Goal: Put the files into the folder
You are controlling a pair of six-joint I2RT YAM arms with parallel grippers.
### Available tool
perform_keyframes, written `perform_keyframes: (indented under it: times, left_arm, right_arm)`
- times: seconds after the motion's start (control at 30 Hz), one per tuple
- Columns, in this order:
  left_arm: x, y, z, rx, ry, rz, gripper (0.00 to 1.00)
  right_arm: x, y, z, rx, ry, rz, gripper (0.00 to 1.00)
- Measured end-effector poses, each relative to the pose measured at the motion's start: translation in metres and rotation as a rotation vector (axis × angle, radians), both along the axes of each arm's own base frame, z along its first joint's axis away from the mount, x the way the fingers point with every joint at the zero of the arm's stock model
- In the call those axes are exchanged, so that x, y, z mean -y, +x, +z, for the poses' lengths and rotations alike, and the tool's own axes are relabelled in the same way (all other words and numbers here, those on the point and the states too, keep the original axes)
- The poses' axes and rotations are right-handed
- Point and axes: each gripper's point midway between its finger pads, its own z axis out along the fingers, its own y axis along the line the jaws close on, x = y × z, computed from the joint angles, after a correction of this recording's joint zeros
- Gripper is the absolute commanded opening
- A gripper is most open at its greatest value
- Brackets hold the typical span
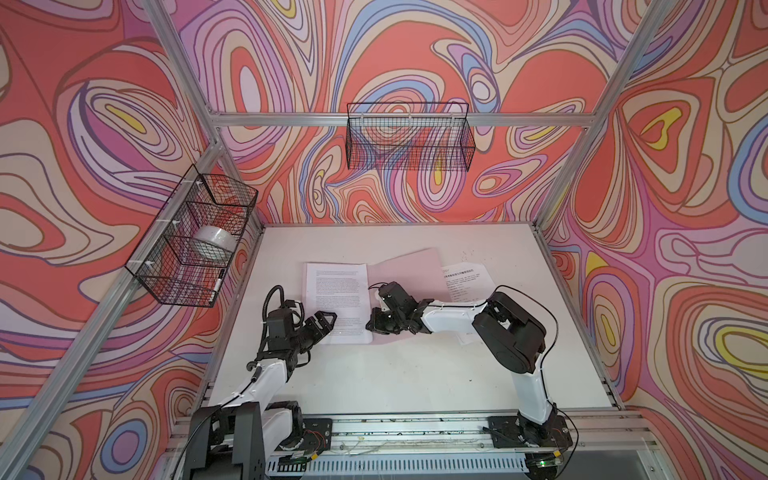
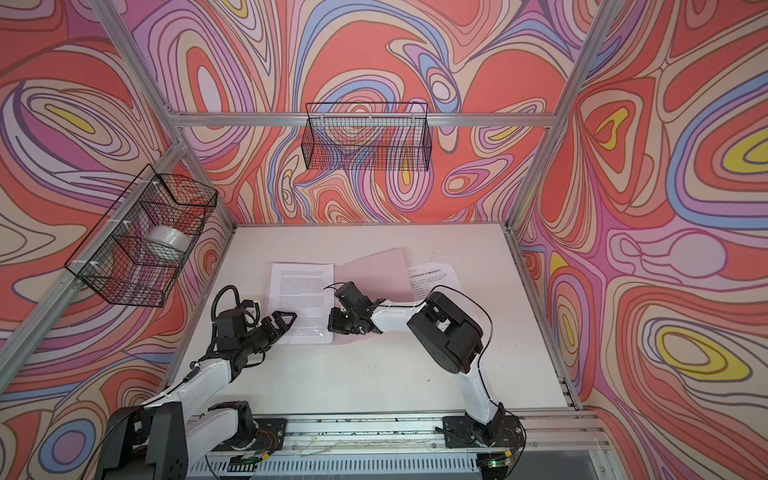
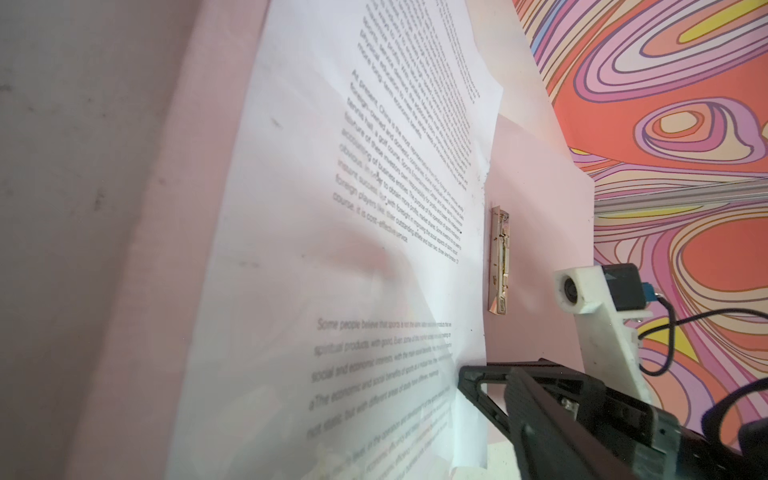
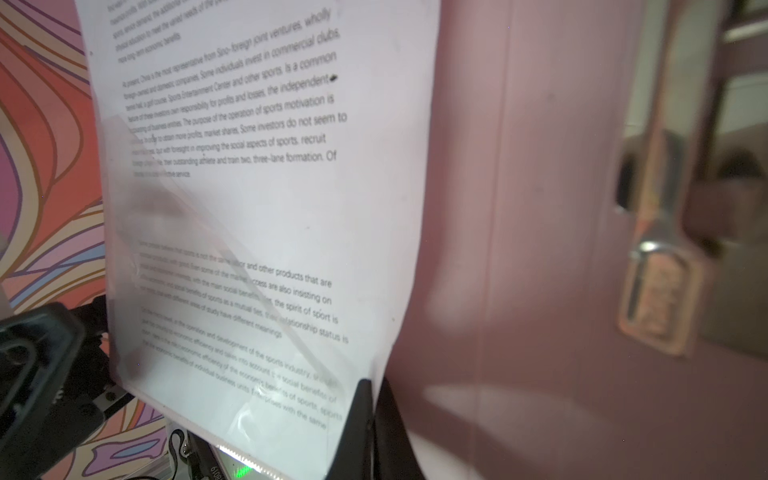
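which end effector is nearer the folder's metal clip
right. right end effector, shut on the printed sheet's corner, sits beside the metal clip; left end effector, open, is across the sheet

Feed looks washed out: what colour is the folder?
Pale pink folder, clearest in the left wrist view.

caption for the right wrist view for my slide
Right gripper pinches a corner of the printed sheet lying on the open pink folder, metal clip blurred alongside.

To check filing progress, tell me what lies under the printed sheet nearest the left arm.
The printed sheet lies on the open pink folder, whose pink shows past its edges; the metal clip sits uncovered beside it. Whether more sheets lie beneath is hidden.
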Motion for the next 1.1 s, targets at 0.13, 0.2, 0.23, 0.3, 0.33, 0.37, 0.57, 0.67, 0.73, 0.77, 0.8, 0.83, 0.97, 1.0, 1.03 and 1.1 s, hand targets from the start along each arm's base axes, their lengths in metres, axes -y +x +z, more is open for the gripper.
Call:
perform_keyframes:
  times: [0.13,0.2,0.23,0.3,0.33,0.37,0.57,0.67,0.73,0.77,0.8,0.83,0.97,1.0,1.03,1.1]
  left_arm:
    - [0.0,0.0,0.0,0.001,0.0,0.0,0.88]
    - [0.0,0.0,0.0,0.001,0.0,0.0,0.88]
    - [0.0,0.0,0.0,0.001,0.0,0.0,0.88]
    - [0.0,0.0,0.001,0.003,0.0,0.0,0.88]
    - [0.0,0.0,0.001,0.005,0.0,0.0,0.88]
    - [0.0,0.0,0.002,0.006,0.001,0.0,0.88]
    - [0.0,0.0,0.002,0.009,0.001,0.0,0.86]
    - [0.0,0.0,0.002,0.009,0.001,0.0,0.86]
    - [0.0,0.0,0.002,0.008,0.001,0.0,0.86]
    - [0.0,0.0,0.002,0.009,0.001,0.0,0.86]
    - [0.0,0.0,0.003,0.01,0.001,0.0,0.86]
    - [0.0,0.0,0.003,0.011,0.002,0.0,0.86]
    - [0.0,0.001,0.004,0.015,0.002,-0.001,0.86]
    - [0.0,0.001,0.004,0.015,0.002,-0.001,0.86]
    - [0.0,0.001,0.004,0.015,0.002,-0.001,0.86]
    - [0.0,0.001,0.004,0.015,0.002,-0.001,0.86]
  right_arm:
    - [-0.004,-0.002,-0.001,-0.005,0.01,0.003,0.0]
    - [-0.005,-0.003,-0.001,-0.006,0.009,0.003,0.0]
    - [-0.005,-0.003,-0.001,-0.005,0.008,0.003,0.0]
    - [-0.004,-0.003,-0.002,-0.003,0.004,0.002,0.03]
    - [-0.003,-0.002,-0.002,-0.002,0.0,0.001,0.13]
    - [-0.002,-0.002,-0.002,0.0,-0.002,-0.001,0.2]
    - [0.012,0.012,0.014,0.037,-0.017,-0.024,0.37]
    - [0.025,0.022,0.024,0.056,-0.031,-0.048,0.36]
    - [0.033,0.029,0.032,0.074,-0.036,-0.065,0.36]
    - [0.036,0.032,0.036,0.081,-0.037,-0.07,0.36]
    - [0.04,0.035,0.039,0.09,-0.04,-0.075,0.35]
    - [0.042,0.038,0.041,0.096,-0.041,-0.08,0.35]
    - [0.045,0.051,0.044,0.111,-0.056,-0.08,0.43]
    - [0.043,0.056,0.045,0.123,-0.059,-0.073,0.44]
    - [0.038,0.062,0.047,0.136,-0.057,-0.069,0.44]
    - [0.027,0.076,0.051,0.168,-0.053,-0.059,0.45]
